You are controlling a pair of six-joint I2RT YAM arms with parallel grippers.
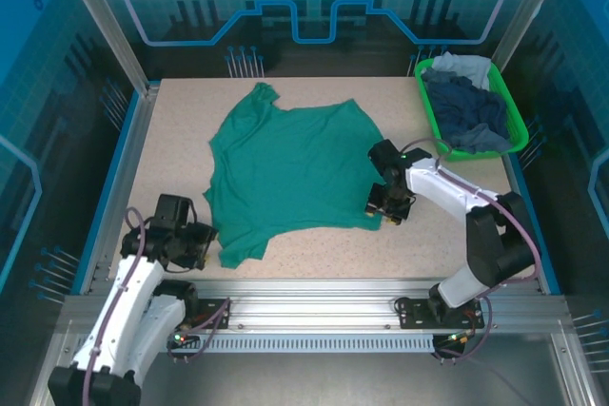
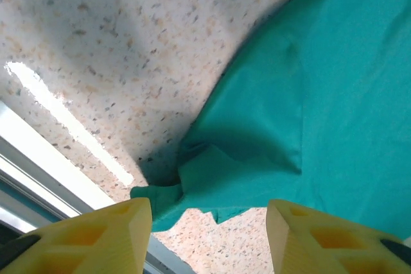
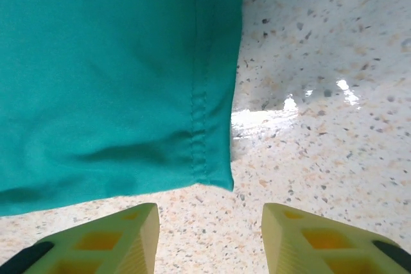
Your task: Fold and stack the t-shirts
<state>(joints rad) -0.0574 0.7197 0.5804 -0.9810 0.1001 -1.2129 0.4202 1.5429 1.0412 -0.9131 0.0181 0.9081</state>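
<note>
The left gripper (image 2: pixel 207 222) hangs with its jaws apart and empty, just above a bunched corner of the teal shirt (image 1: pixel 285 173) at its near left. The right gripper (image 3: pixel 210 219) is likewise parted and empty, over the hemmed near-right corner. The shirt lies spread on the table (image 1: pixel 171 130). More shirts (image 1: pixel 466 106) sit heaped in the basket (image 1: pixel 428 111). A pinch on the crumpled left corner may catch uneven layers and skew the fold. The flat right corner could slip from under the fingers.
</note>
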